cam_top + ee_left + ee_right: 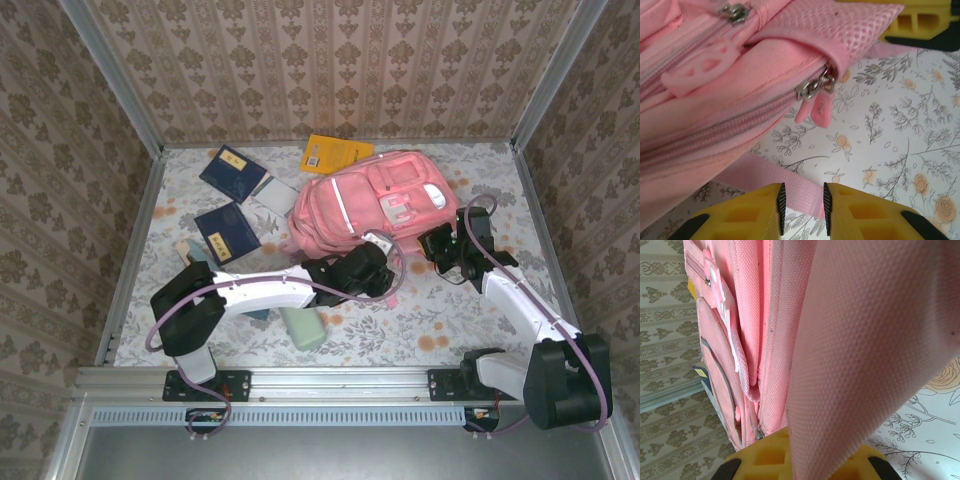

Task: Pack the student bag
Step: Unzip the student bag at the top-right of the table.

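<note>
The student bag (pixel 375 200), a large pink backpack with white stripes, lies on the table's far middle. My left gripper (pixel 376 262) is at its near edge. In the left wrist view the gripper (pixel 804 195) is part open over a pink webbing strap (pixel 760 175) that runs out from under the bag (pixel 715 115), just below two zipper pulls (pixel 815 92). My right gripper (pixel 440 246) sits at the bag's near right corner. In the right wrist view the gripper (pixel 807 445) is shut on a wide padded pink shoulder strap (pixel 870 350), which hides the fingertips.
Two navy books (pixel 232 170) (pixel 228 232), a white notebook (pixel 275 192) and a yellow book (pixel 337 153) lie left of and behind the bag. A pale green object (pixel 302 326) lies near the front under my left arm. Metal rails and patterned walls bound the floral tablecloth (pixel 440 320).
</note>
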You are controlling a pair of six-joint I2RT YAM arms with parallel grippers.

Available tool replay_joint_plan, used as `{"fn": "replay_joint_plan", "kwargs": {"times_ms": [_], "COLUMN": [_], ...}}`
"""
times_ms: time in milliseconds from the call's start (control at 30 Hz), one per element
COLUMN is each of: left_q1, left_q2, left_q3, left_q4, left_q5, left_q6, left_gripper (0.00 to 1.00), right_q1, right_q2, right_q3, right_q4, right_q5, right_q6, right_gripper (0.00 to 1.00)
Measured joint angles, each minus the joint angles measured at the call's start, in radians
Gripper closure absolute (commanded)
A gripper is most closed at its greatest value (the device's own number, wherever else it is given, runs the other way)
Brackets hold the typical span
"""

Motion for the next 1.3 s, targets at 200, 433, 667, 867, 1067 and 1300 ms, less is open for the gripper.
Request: {"fn": "replay_joint_plan", "kwargs": {"times_ms": [200, 433, 667, 867, 1067, 1300], "left_q1": [0.025, 0.019, 0.018, 0.011, 0.011, 0.026], "left_q2": [0.045, 0.076, 0.139, 0.174, 0.214, 0.183], "left_q3": [0.018, 0.067, 0.130, 0.172, 0.234, 0.203], "left_q4": [0.025, -0.016, -0.042, -0.052, -0.109, -0.114], "left_q5": [-0.031, -0.114, -0.143, -0.147, -0.211, -0.240], "left_q6": [0.001, 0.035, 0.076, 0.096, 0.087, 0.049], "left_gripper": [0.68, 0.68, 0.59, 0.48, 0.58, 0.64], "right_q1": [0.006, 0.010, 0.010, 0.010, 0.010, 0.017], "right_q2": [0.000, 0.000, 0.000, 0.001, 0.002, 0.002], "right_q3": [0.000, 0.006, 0.017, 0.017, 0.019, 0.021], "right_q4": [0.001, 0.002, 0.003, 0.006, 0.020, 0.020], "right_q5": [-0.001, -0.001, 0.007, 0.016, 0.020, 0.010], "right_q6": [0.032, 0.051, 0.058, 0.060, 0.061, 0.062], "right_gripper": [1.00, 1.00, 1.00, 1.00, 1.00, 1.00]}}
